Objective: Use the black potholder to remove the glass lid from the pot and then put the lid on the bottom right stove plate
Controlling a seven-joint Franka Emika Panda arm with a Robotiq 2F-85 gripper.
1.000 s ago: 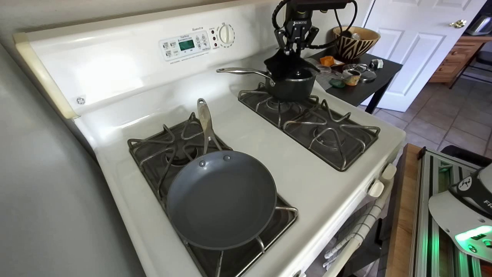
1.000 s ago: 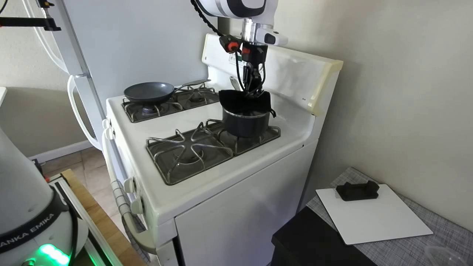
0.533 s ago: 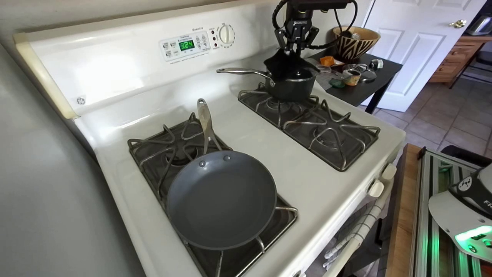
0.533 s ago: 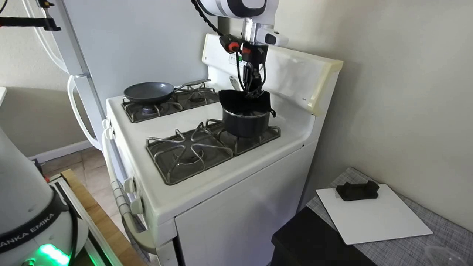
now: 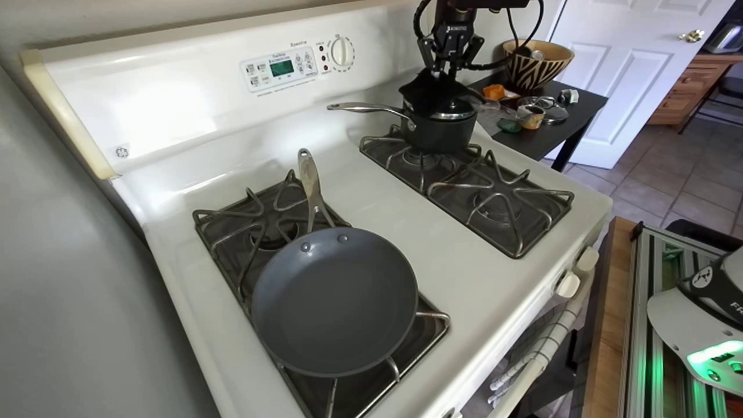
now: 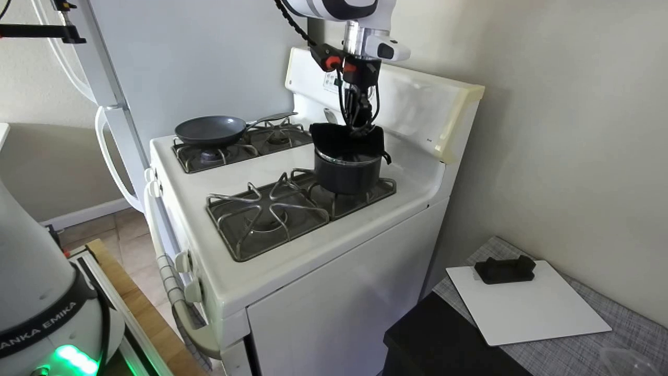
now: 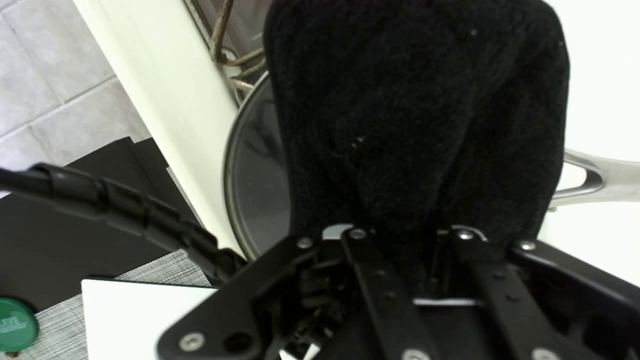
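The black pot (image 5: 438, 138) stands on the back right burner, also in an exterior view (image 6: 347, 178). The glass lid (image 5: 457, 109) with metal rim is on its top and seems slightly raised or tilted; it also shows in the wrist view (image 7: 260, 175). The black potholder (image 7: 415, 110) drapes over the lid's middle and hides the knob. My gripper (image 5: 443, 78) is shut on the potholder above the lid, also in an exterior view (image 6: 360, 129). Whether it grips the knob through the cloth is hidden. The front right burner (image 5: 500, 210) bears nothing, also in an exterior view (image 6: 266, 218).
A grey frying pan (image 5: 336, 302) sits on the left burners. The pot's handle (image 5: 365, 107) points to the stove's left. The stove's back panel (image 5: 203, 81) rises behind the pot. A side table (image 6: 438, 334) holds a white board (image 6: 527, 313) and a black holder (image 6: 505, 270).
My gripper and the potholder have risen slightly in the last half second. More of the lid's glass and rim shows above the pot. The pot has not moved.
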